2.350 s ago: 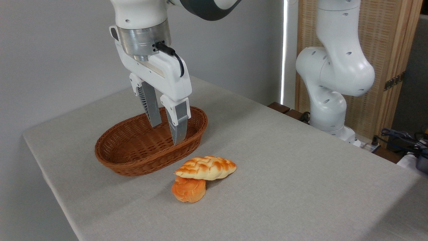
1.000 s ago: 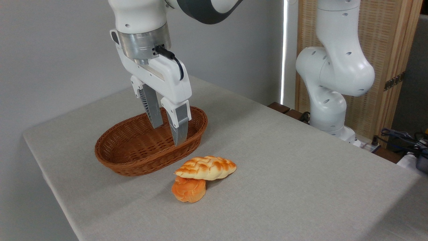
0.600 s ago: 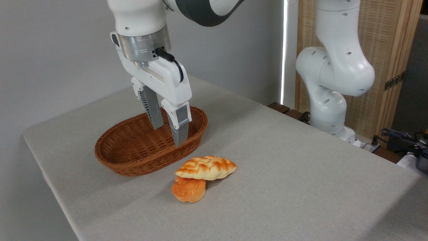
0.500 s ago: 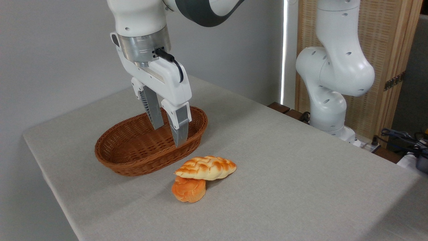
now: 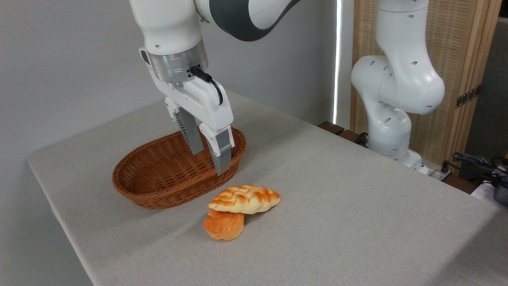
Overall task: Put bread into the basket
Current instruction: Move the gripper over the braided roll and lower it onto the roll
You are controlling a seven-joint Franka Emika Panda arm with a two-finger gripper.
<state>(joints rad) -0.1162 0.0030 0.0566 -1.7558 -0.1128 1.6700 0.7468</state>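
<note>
Jaws spread and empty above the right end of the basket, bread out on the surface.

Camera view: the gripper (image 5: 209,161) hangs from the white arm (image 5: 397,83) with its two fingers (image 5: 222,153) pointing down, tilted slightly, over the right part of the reddish-brown wicker basket (image 5: 158,190), which holds nothing. Near and right of the basket, apart from its rim, the braided bread (image 5: 243,198) lies on the grey-clothed surface (image 5: 337,190), its left end resting on top of a smaller round orange bun (image 5: 223,225). Neither loaf touches the gripper, which is well above them and farther back.
</note>
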